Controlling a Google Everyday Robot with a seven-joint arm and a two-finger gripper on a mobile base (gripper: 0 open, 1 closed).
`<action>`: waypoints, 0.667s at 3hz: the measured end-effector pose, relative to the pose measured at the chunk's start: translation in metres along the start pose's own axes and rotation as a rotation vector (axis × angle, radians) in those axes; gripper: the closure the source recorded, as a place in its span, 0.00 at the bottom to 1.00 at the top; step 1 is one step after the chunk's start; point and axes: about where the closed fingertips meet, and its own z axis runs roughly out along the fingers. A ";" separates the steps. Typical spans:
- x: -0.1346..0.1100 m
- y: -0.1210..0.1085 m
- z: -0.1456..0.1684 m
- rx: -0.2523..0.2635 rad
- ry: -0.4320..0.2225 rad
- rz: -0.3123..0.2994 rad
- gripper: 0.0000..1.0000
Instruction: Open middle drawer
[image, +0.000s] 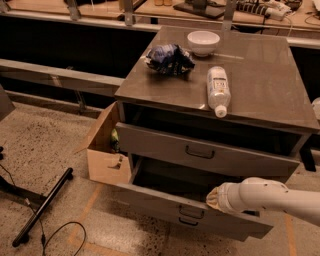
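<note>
The grey cabinet (260, 75) has three drawers. The middle drawer (160, 197) stands pulled out towards me, its dark inside showing, with its small black handle (191, 212) on the front. My gripper (214, 198) comes in from the right on a white arm (270, 197). Its end sits at the drawer's top front edge, just right of and above the handle. The tip is hidden by the cream wrist cover and the drawer front.
The taller top drawer (200, 152) juts out a little. The lowest drawer's handle (187, 222) shows just below. On top lie a water bottle (218, 90), a white bowl (203, 42) and a blue bag (169, 59). A cardboard box (102, 150) stands at the left, a black bar (42, 207) on the floor.
</note>
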 end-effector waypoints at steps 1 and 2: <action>-0.001 -0.010 0.017 0.011 0.003 -0.012 1.00; 0.001 -0.013 0.029 -0.019 0.022 -0.015 1.00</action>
